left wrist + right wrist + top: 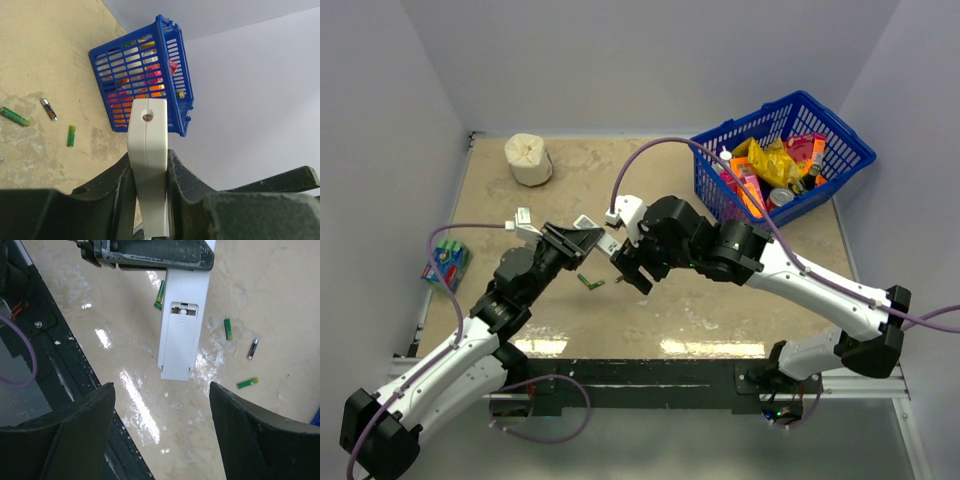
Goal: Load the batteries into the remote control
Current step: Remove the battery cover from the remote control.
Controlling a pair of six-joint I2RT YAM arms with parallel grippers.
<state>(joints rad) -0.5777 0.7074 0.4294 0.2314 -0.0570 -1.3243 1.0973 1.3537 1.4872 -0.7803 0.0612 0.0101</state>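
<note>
My left gripper [149, 159] is shut on the white remote control [147, 135] and holds it edgewise above the table. In the right wrist view the remote [182, 295] hangs below the left gripper [150, 252], back side showing. Its back cover [178, 342] is slid partway past the remote's end. My right gripper [162, 440] is open and empty, just short of the remote's free end. Loose batteries lie on the table: green ones [160, 292] [228, 329] [247, 383] and a dark one [253, 348]. Three of them also show in the left wrist view [14, 116] [48, 108] [71, 135].
A blue basket [850, 140] full of packets stands at the back right. A white paper roll [528, 158] sits at the back left. A wrapped block of green cells [445, 265] lies at the left edge. The two grippers [570, 245] [625, 268] nearly meet mid-table.
</note>
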